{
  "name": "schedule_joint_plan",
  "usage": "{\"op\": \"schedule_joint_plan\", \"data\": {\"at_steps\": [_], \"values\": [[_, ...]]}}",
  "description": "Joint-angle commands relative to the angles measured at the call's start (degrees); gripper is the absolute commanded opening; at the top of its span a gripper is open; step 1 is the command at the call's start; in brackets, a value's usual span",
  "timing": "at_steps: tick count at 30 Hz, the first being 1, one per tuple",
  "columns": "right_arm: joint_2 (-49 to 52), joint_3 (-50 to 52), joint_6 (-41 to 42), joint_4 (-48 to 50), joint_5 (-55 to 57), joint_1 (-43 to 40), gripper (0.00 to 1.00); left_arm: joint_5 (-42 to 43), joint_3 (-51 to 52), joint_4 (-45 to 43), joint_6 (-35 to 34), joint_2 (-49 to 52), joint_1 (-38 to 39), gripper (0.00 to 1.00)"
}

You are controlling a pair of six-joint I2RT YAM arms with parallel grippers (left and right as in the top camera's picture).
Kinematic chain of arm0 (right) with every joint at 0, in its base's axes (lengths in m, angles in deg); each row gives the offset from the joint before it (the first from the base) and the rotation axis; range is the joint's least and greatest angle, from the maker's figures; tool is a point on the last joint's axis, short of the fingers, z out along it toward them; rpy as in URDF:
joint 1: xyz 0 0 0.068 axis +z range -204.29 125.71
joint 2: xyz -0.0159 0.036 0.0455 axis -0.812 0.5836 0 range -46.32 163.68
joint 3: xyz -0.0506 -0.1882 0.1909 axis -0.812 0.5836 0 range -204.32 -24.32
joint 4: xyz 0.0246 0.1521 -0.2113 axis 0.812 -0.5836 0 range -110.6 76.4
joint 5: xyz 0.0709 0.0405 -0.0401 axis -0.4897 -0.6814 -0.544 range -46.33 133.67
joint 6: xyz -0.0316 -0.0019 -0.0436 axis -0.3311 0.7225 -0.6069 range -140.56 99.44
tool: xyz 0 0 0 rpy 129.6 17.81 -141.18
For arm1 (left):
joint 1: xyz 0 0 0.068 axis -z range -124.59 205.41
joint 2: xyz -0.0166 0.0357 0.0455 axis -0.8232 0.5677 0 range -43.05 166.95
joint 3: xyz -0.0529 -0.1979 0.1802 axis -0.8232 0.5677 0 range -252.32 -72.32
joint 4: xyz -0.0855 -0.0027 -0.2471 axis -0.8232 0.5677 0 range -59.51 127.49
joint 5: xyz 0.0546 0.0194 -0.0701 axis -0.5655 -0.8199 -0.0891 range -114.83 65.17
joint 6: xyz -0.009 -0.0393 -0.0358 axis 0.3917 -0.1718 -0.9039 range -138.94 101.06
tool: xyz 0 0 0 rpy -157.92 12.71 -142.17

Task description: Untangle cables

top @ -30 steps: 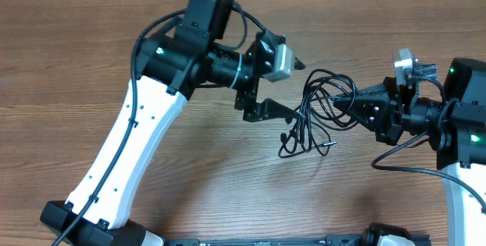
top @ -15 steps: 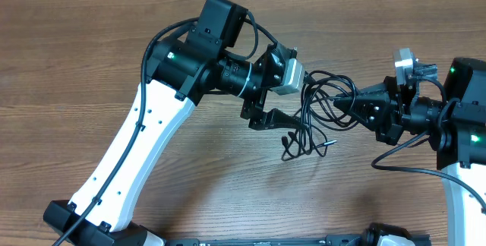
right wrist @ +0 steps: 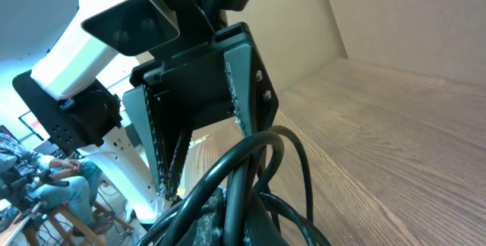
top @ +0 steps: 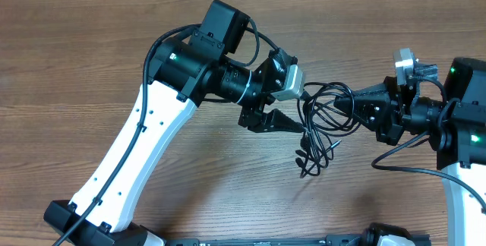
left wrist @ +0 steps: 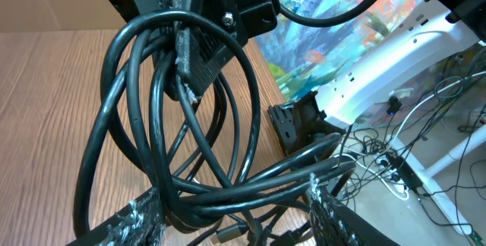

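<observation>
The cables (top: 325,117) are a tangle of thin black loops hanging between the two arms, with loose plug ends (top: 307,166) trailing toward the table. My right gripper (top: 339,103) is shut on the bundle's right side. In its wrist view the strands (right wrist: 262,155) rise out of the pinched fingers (right wrist: 228,216). My left gripper (top: 301,111) reaches in from the left. Its jaws stand apart with the cables (left wrist: 190,124) running between the fingers (left wrist: 144,216), pressing on the left pad. The right gripper (left wrist: 190,56) holds the loops from above in that view.
The table is bare brown wood (top: 91,64). The left arm's white link (top: 129,162) slants across the lower left, and the right arm's base (top: 463,124) sits at the right edge. Beyond the table's edge lie floor cords and a robot stand (left wrist: 395,71).
The left gripper has moved right into the cable bundle and its jaws have narrowed. The hanging loops and plug ends have shifted right and lower. The right gripper has stayed put.
</observation>
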State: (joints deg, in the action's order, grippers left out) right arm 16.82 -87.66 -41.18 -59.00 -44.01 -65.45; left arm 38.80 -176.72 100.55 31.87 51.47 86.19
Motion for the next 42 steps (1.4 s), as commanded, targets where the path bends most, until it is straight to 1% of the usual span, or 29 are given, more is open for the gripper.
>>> {"op": "schedule_joint_plan", "data": {"at_steps": [1, 8, 15, 19, 20, 22, 25, 27, 34, 36, 37, 39, 40, 41, 42], "values": [[-1.14, -0.92, -0.46, 0.33, -2.27, 0.28, 0.04, 1.40, -0.76, 0.39, -0.26, -1.16, 1.29, 0.61], [-1.14, -0.92, -0.44, -0.28, -2.27, 0.28, 0.04, 1.40, -0.76, -1.42, -0.31, -1.14, 2.78, 0.56], [-1.14, -0.92, -0.46, -1.01, -2.27, 0.28, 0.04, 1.33, -0.76, -6.14, -3.98, -1.07, 3.80, 0.54], [-1.14, -0.92, -0.46, -0.98, -2.27, 0.28, 0.04, 1.31, -0.76, -6.40, -4.17, -1.03, 3.78, 0.49], [-1.14, -0.92, -0.46, -0.96, -2.27, 0.28, 0.04, 1.31, -0.76, -6.40, -4.17, -1.01, 3.78, 0.47], [-1.14, -0.92, -0.46, -0.96, -2.23, 0.28, 0.04, 1.33, -0.76, -6.40, -4.17, -1.01, 3.78, 0.38], [-1.14, -0.92, -0.46, -1.03, -1.70, 0.28, 0.09, 1.33, -0.76, -6.40, -4.24, -1.01, 3.78, 0.15], [-1.14, -0.92, -0.44, -1.20, -0.87, 0.28, 0.12, 1.33, -0.76, -6.40, -4.81, -1.01, 3.78, 0.04], [-1.14, -0.92, -0.44, -1.22, -0.46, 0.28, 0.13, 0.37, -0.76, -6.36, -6.32, -1.01, 3.74, 0.04], [-1.14, -0.92, -0.44, -1.22, -0.39, 0.28, 0.22, 0.39, -0.76, -6.29, -6.32, -1.01, 3.74, 0.04], [-1.11, -0.92, -0.42, -1.22, 0.00, 0.28, 0.29, 0.37, -0.76, -6.29, -6.32, -1.01, 3.74, 0.04], [-1.14, -0.92, -0.35, -1.46, 1.66, 0.28, 0.41, 0.33, -0.76, -6.27, -6.32, -1.01, 3.74, 0.04], [-1.11, -0.92, 0.07, -1.66, 2.97, 0.28, 0.67, 0.22, -0.76, -6.25, -6.32, -1.01, 3.74, 0.04], [-1.14, -0.92, 1.60, -1.62, 5.11, 0.26, 0.97, -0.02, -0.76, -6.25, -6.34, -1.01, 3.72, 0.04], [-1.14, -0.92, 3.21, -1.62, 7.21, 0.26, 1.00, -0.24, -0.76, -6.25, -6.49, -1.01, 3.72, 0.04]]}}
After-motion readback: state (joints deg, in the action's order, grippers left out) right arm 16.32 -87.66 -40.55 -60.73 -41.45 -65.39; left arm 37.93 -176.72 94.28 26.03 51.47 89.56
